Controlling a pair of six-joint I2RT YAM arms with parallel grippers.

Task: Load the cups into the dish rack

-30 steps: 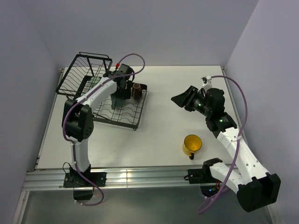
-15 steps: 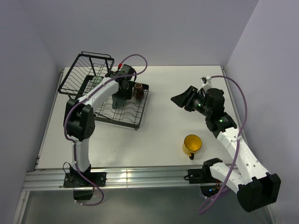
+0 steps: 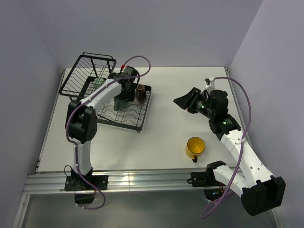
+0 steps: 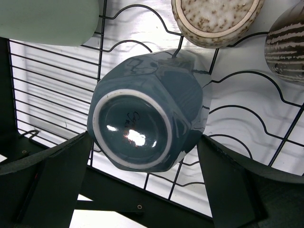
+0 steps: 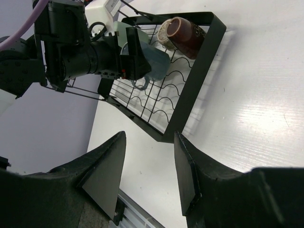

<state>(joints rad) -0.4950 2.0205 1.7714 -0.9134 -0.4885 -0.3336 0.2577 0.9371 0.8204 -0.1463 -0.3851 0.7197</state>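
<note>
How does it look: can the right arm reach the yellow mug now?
Probably yes: the yellow mug stands alone on the table near that arm, and the right gripper is open and empty.

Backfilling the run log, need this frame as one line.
left hand open astride blue-grey cup, bottom-up in dish rack | right hand open, empty | yellow mug on table

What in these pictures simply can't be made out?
Top view: the blue-grey cup is largely hidden beneath the left arm.
Left wrist view: the pale green tumbler and beige speckled cup are cut off by the top edge, the brown mug by the right edge.
Left wrist view: the writing on the blue-grey cup's base is too small and glare-washed to read.
</note>
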